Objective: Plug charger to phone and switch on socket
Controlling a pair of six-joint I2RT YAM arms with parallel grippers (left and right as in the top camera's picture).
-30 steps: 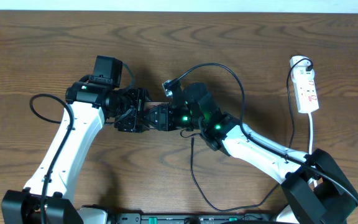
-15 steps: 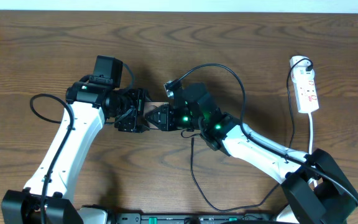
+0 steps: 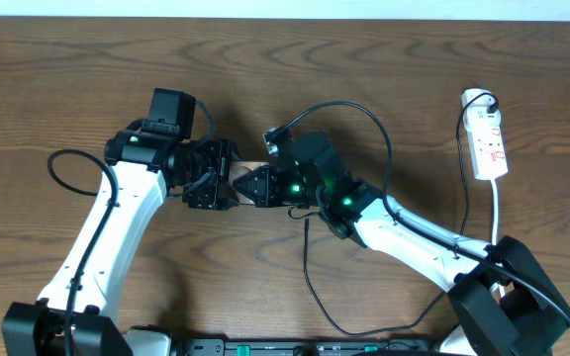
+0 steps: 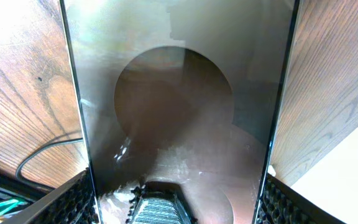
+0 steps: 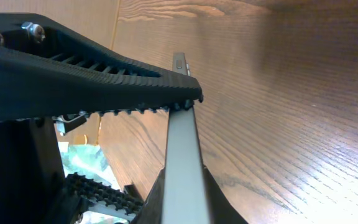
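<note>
The phone [image 4: 179, 93] fills the left wrist view, its glossy brownish face mirroring the gripper. It is held off the table with my left gripper [image 4: 176, 202] shut across its width, a ribbed pad [image 4: 73, 200] against each long side. In the right wrist view the phone [image 5: 182, 149] appears edge-on as a thin grey strip, and my right gripper [image 5: 184, 199] is shut on its two faces. Overhead, both grippers [image 3: 228, 178] [image 3: 255, 185] meet at mid-table and hide most of the phone. The charger [image 3: 310, 267] lies loose on the table, its tip [image 3: 308, 224] beside the right arm. The socket [image 3: 489, 144] lies far right.
A round white plug [image 3: 475, 99] sits in the socket's far end, and its white cord [image 3: 499, 213] runs toward the right arm's base. Thick black arm cables [image 3: 55, 170] loop over the right wrist [image 3: 364, 119] and beside the left arm.
My right gripper's fingers have closed onto the phone. Both arms have stayed almost where they were, and the left grip is unchanged.
</note>
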